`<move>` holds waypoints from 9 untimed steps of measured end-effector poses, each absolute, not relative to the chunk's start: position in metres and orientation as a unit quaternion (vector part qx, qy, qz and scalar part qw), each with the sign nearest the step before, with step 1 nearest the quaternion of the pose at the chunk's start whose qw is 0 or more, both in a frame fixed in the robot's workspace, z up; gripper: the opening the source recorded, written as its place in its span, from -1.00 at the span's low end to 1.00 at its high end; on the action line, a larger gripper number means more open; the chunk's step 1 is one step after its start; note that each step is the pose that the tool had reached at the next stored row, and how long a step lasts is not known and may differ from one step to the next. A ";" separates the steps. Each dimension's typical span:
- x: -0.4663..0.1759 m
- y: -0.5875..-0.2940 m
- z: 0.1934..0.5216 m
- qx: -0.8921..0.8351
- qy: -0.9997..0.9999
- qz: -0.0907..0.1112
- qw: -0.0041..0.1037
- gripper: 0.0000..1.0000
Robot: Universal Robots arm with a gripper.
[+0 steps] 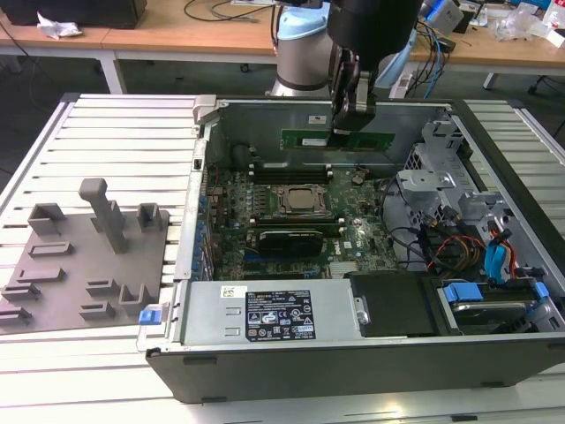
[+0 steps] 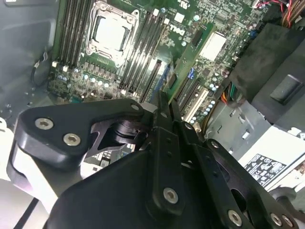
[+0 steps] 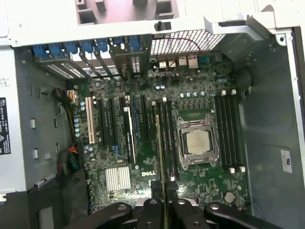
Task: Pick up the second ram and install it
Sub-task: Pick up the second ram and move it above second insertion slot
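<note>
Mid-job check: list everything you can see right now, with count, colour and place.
long thin green circuit-board RAM stick: one, green, held over the motherboard near the case's far wall.
large flat motherboard: one, green, on the case floor.
square metal processor socket: one, silver, mid-motherboard.
open metal computer case: one, dark grey, lying on the table.
boxy power supply: one, silver, along the case's near wall.
plastic holder block: one, grey, on the table at the exterior view's left of the case.
slatted metal table: one, pale.
black gripper: one, shut on the RAM stick.
</note>
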State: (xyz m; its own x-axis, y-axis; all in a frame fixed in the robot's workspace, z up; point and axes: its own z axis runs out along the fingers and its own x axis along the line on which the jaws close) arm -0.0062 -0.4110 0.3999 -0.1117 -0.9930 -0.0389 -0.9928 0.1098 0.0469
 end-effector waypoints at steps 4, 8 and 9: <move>-0.006 -0.411 0.394 0.666 -0.745 -0.030 0.001 -0.73; -0.006 -0.411 0.387 0.667 -0.745 -0.030 0.001 -0.73; -0.006 -0.411 0.386 0.667 -0.745 -0.030 0.001 -0.73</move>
State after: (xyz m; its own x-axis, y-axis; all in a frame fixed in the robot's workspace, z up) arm -0.0057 -0.4110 0.3859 -0.1112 -0.9930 -0.0390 -0.9929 0.1094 0.0469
